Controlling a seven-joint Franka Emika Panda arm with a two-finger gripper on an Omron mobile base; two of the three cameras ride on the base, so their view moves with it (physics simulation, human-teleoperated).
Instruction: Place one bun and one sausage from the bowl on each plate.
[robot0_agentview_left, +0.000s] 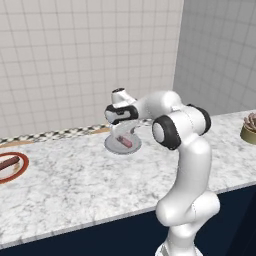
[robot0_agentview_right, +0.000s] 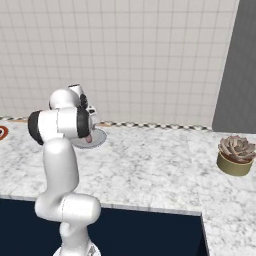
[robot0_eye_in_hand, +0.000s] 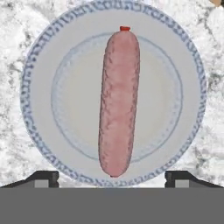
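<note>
Jaws spread wide, the gripper (robot0_eye_in_hand: 112, 179) hovers over a sausage (robot0_eye_in_hand: 119, 103) lying on the grey plate (robot0_eye_in_hand: 39, 109); soft, smooth and roll-prone, it looks best pinched mid-length.

A white-and-grey marbled counter (robot0_agentview_left: 75, 185) ran across the scene, with a dark blue front (robot0_agentview_right: 150, 232) under its near edge. Behind it stood a wall of pale square tiles (robot0_agentview_left: 75, 60), and a narrow checkered strip (robot0_agentview_right: 150, 125) lay along the foot of this wall. At the far right the wall turned to a grey tiled side wall. On the right part of the counter stood a small succulent (robot0_agentview_right: 236, 154) — pinkish leaves in a low, round, olive-coloured pot.
</note>
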